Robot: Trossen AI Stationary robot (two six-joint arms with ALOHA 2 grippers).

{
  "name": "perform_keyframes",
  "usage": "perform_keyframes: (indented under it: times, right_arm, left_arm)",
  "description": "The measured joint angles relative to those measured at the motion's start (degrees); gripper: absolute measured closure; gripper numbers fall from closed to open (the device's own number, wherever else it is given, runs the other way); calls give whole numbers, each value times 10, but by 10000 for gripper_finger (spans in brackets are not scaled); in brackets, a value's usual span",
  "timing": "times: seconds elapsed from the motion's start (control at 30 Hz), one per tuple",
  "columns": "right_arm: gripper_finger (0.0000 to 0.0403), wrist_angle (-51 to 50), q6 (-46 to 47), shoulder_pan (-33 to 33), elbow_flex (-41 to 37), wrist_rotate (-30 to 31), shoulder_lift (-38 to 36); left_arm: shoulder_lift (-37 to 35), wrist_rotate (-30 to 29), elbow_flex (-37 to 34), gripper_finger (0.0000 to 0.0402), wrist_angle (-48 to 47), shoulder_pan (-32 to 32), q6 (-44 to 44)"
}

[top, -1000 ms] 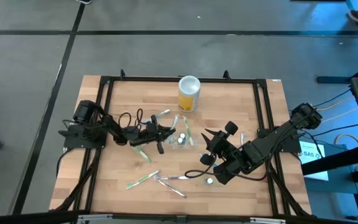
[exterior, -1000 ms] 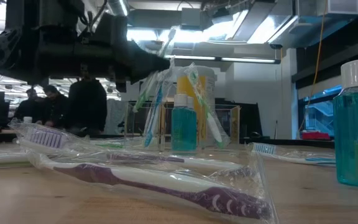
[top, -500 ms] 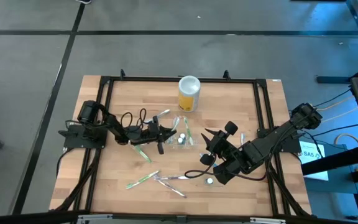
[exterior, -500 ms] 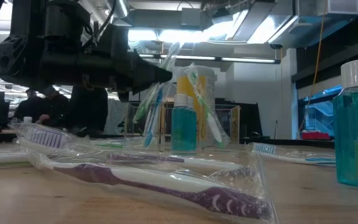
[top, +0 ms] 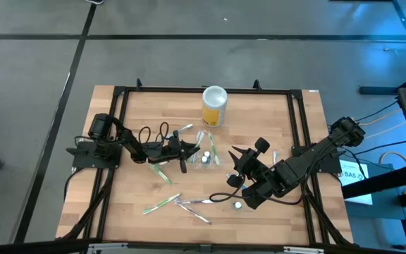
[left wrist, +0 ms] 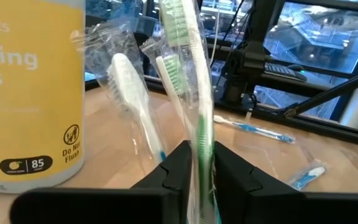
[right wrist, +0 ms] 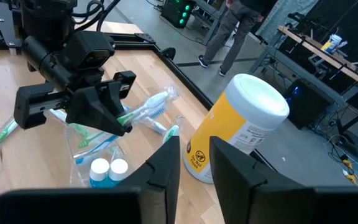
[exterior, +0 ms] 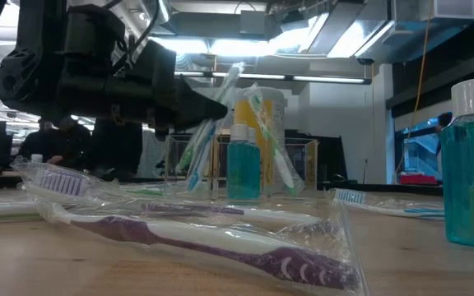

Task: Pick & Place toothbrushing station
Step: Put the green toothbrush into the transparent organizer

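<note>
Wooden table top point(top: 129, 187), pale and planked, seen from above with a black frame round it and a dark robot arm at each side.

On the left, the left arm reaches inward along the table. The left gripper point(top: 184, 150) is closed on a green toothbrush point(left wrist: 185, 37) in a clear wrapper (its two fingers press the wrapper from either side, as that arm's wrist camera shows). The brush rises steeply from the fingers, its head uppermost, among other wrapped brushes.

Just beside that gripper, near the middle of the table, stands the toothbrushing station point(top: 206, 161), a small clear plastic container that is hard to make out against the wood. Several wrapped toothbrushes lean out of it, and two little blue bottles point(right wrist: 104, 169) with white caps stand in it.

Behind the station, toward the far edge, is a yellow canister point(top: 214, 107) with a white lid, upright and apart from the station.

In front of the station, loose wrapped toothbrushes point(top: 162, 204) lie flat on the wood, one of them purple point(exterior: 220, 247).

To the right, the right gripper point(top: 237, 156) hangs near the station without touching it; its fingers are slightly apart, with nothing between them. Close under that arm stands a blue mouthwash bottle point(exterior: 473, 164) with a white cap.
</note>
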Motion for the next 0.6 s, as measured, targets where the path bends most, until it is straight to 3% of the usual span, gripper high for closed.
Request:
perform_keyframes:
  times: [0.6]
  right_arm:
    - [298, 0, -12, 0, 0, -2, 0]
  left_arm:
    - [0, -1, 0, 260, 0, -3, -3]
